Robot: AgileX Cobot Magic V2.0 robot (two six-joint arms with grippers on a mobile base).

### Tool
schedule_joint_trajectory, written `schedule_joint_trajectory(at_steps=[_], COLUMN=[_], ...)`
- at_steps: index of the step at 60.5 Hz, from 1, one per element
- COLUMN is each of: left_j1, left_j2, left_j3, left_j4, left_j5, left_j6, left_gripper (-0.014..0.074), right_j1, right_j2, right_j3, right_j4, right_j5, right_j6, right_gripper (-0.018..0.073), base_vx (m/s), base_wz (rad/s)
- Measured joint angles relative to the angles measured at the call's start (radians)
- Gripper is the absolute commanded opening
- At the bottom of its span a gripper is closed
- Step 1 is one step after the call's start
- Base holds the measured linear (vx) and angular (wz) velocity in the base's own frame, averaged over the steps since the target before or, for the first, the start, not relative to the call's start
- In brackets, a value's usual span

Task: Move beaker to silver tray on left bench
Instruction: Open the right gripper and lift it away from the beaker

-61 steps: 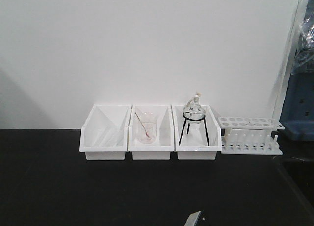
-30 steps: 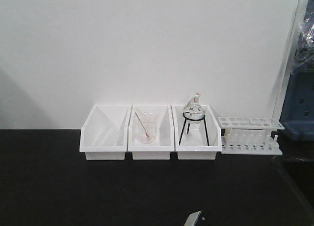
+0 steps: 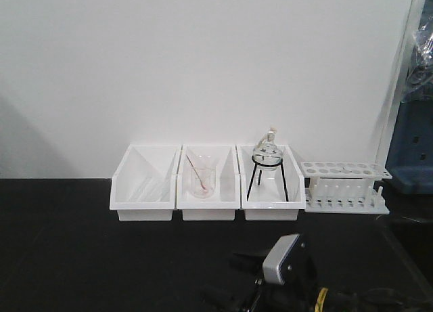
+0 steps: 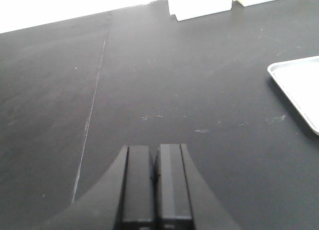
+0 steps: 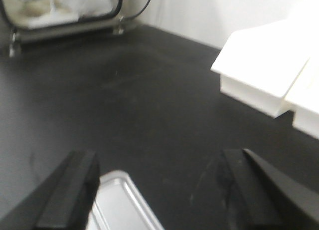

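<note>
- On the black table (image 3: pixel 101 258) in the front view, three white bins (image 3: pixel 145 183) and one tube rack (image 3: pixel 345 187) are standing; an arm is showing at the bottom edge, its claw unreadable.
- Under the left wrist view, the left claw (image 4: pixel 154 185) is sitting pressed closed, empty; one silver tray (image 4: pixel 299 90) is lying to its right.
- Below the right wrist view, the right claw (image 5: pixel 164 185) is gaping wide, holding nothing, above a tray corner.
- In the middle white bin the small beaker is showing, so pickup and transfer are likely all remaining.

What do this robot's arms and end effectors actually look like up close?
Both end effectors are matte black. The left end effector has flat, blocky rectangular fingers; the right end effector has wedge-shaped ones. The front view shows a black arm with a rounded silver-grey housing and a yellow cable.
</note>
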Motion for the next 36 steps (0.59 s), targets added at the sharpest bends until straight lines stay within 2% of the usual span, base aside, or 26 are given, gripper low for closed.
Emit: schedule_joint_trajectory(at_steps=[4,11,16,22,29,36], left_j1=[0.0,0.0,0.0,0.0,0.0,0.0], left_j2=[0.0,0.0,0.0,0.0,0.0,0.0], left_j3=[0.0,0.0,0.0,0.0,0.0,0.0], left_j4=[0.0,0.0,0.0,0.0,0.0,0.0], left_j5=[0.0,0.0,0.0,0.0,0.0,0.0], left_j6=[0.0,0.0,0.0,0.0,0.0,0.0], left_gripper=[0.0001,0.0001,0.0001,0.0001,0.0001,0.0001], right_j1=[0.0,0.0,0.0,0.0,0.0,0.0], right_j2=[-0.109,-0.293,-0.446,-0.576,-0.7,-0.783], right_j3=[0.0,0.003,0.012,0.013,0.013,0.013], right_j4=[-0.007,-0.061,-0.157,-0.279,-0.422,-0.5], right_j5=[0.104,0.331,0.522,0.657,0.731,0.738], right_j6=[0.119,0.289,0.399,0.532,0.66,0.701], right_gripper=[0.0276,-0.0011,-0.0017,-0.0015,-0.0014,-0.0014], base_vx=[0.0,0.0,0.0,0.0,0.0,0.0], base_wz=[0.0,0.0,0.0,0.0,0.0,0.0])
